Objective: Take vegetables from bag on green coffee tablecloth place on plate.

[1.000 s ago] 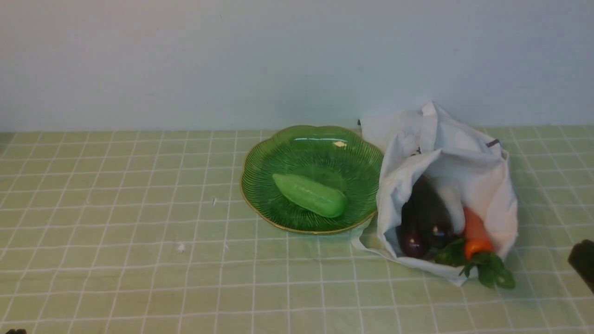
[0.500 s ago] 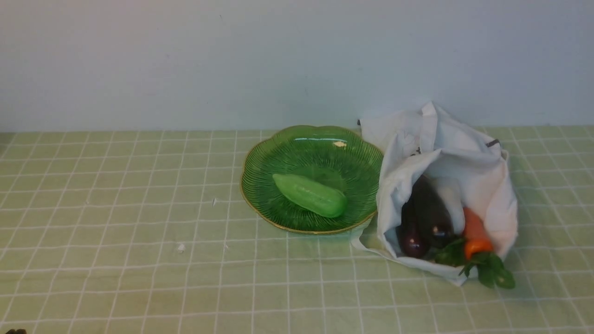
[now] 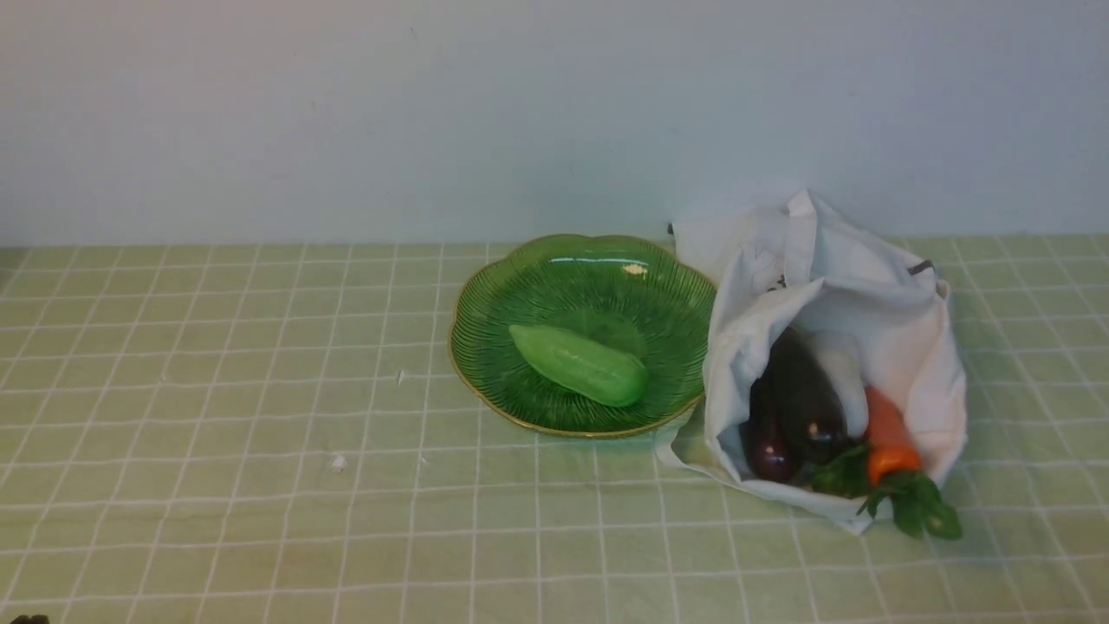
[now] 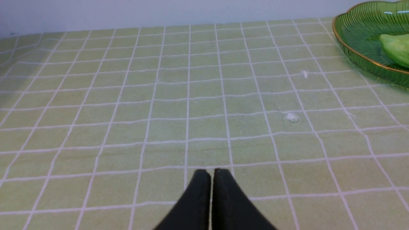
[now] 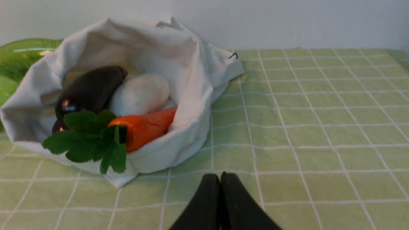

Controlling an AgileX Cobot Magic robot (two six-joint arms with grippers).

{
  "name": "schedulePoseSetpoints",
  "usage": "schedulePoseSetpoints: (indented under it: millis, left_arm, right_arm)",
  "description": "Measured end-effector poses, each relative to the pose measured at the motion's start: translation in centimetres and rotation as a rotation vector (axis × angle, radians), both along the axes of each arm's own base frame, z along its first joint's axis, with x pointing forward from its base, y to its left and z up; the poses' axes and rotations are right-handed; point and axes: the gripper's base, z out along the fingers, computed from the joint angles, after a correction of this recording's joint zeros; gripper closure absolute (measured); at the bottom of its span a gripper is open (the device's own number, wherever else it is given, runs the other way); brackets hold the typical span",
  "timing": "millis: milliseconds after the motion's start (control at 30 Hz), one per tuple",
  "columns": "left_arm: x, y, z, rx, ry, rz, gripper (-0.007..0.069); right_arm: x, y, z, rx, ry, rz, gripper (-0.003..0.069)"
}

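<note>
Right wrist view: right end effector [image 5: 220, 179] has fingers pressed together, nothing between them, low over the tablecloth [image 5: 319, 111] just in front of the bag [image 5: 191, 95]. Left end effector [image 4: 211, 174] is the same, fingers pressed together and empty, over bare cloth well apart from the plate [image 4: 354, 48].

Neither arm shows in the front view; the left is still, the right is still moving.

Bag lies on its side with its mouth facing the robot, likely so the contents can be reached from the front. Inside: carrot [image 5: 147, 126] nearest the opening with its leaves [image 5: 89, 140] spilling over the lip, white piece [image 5: 140, 94] behind it, eggplant [image 5: 91, 91] alongside. A second eggplant [image 3: 767, 451] shows best in the front view.

Plate [image 3: 485, 303] sits just beside the bag, short transfer. Cucumber [image 3: 579, 364] already lies across its middle.

My read: one of five done. Carrot looks like the easiest next pick for the right arm; fingers must spread first.
</note>
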Motion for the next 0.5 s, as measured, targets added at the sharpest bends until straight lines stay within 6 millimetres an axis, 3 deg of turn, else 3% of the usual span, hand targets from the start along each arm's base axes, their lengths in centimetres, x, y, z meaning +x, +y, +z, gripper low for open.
schedulePoseSetpoints:
  millis: [500]
  left_arm:
    - [0.00, 0.00, 0.00, 0.000, 0.000, 0.000, 0.0629]
  right_arm:
    - [0.07, 0.28, 0.08, 0.002, -0.024, 0.053, 0.0673]
